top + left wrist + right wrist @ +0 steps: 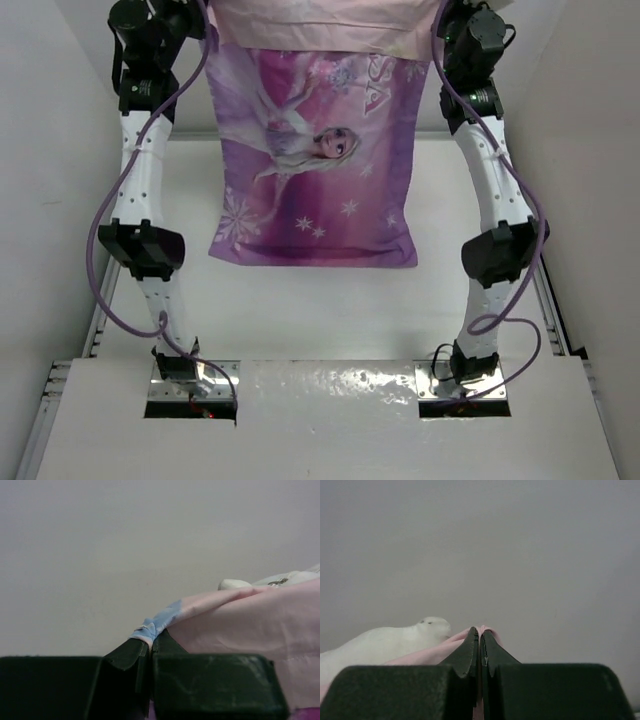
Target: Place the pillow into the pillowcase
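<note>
The pink-and-purple princess pillowcase point(315, 170) hangs from the top of the overhead view, its pale pink reverse folded over along the upper edge. My left gripper point(150, 641) is shut on one upper corner of the pillowcase point(250, 630); a blue-printed bit of the fabric sticks out above the fingertips. My right gripper point(480, 632) is shut on the other upper corner, pink fabric point(427, 655) pinched between the fingertips. The white pillow point(380, 642) shows just past the pink edge in the right wrist view, and a sliver of it shows in the left wrist view point(235, 584).
White table point(320, 320) below the hanging case, with white walls at both sides. The left arm point(145, 190) and right arm point(495, 200) stand upright at either side of the fabric. The arm bases sit in cut-outs at the near edge.
</note>
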`<act>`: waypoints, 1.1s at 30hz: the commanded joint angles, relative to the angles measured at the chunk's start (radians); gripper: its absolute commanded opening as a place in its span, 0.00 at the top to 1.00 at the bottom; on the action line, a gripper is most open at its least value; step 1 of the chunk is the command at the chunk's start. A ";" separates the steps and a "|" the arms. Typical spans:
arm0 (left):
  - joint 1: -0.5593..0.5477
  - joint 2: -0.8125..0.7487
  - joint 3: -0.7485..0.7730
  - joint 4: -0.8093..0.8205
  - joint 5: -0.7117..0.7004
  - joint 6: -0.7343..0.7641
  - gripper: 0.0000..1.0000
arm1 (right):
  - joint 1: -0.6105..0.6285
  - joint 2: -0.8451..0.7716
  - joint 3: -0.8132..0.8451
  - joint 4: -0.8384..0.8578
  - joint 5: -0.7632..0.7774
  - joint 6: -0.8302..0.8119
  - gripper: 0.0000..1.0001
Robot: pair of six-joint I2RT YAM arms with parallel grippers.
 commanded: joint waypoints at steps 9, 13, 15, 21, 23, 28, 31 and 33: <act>0.005 -0.064 0.193 0.409 0.026 0.094 1.00 | -0.066 -0.273 -0.011 0.332 -0.063 -0.071 1.00; 0.005 -0.154 0.037 0.206 0.143 0.102 1.00 | -0.067 -0.497 -0.318 0.171 -0.204 -0.057 1.00; 0.005 -0.266 -0.105 0.018 0.260 0.151 1.00 | -0.067 -0.637 -0.562 0.111 -0.326 0.028 1.00; 0.080 -0.527 -0.650 -0.482 0.452 0.398 0.63 | 0.059 -0.931 -1.246 -0.046 -0.657 0.129 0.39; 0.137 -0.585 -0.677 -0.647 0.495 0.456 0.30 | 0.168 -0.981 -1.357 -0.195 -0.686 0.074 0.01; 0.189 -0.680 -0.651 -0.785 0.521 0.505 0.06 | 0.201 -1.139 -1.394 -0.420 -0.602 0.080 0.01; 0.188 -0.722 -0.713 -0.735 0.560 0.513 0.18 | 0.201 -1.202 -1.435 -0.449 -0.551 0.072 0.01; 0.168 -0.727 -0.798 -0.686 0.526 0.506 0.44 | 0.201 -1.206 -1.454 -0.475 -0.539 0.070 0.07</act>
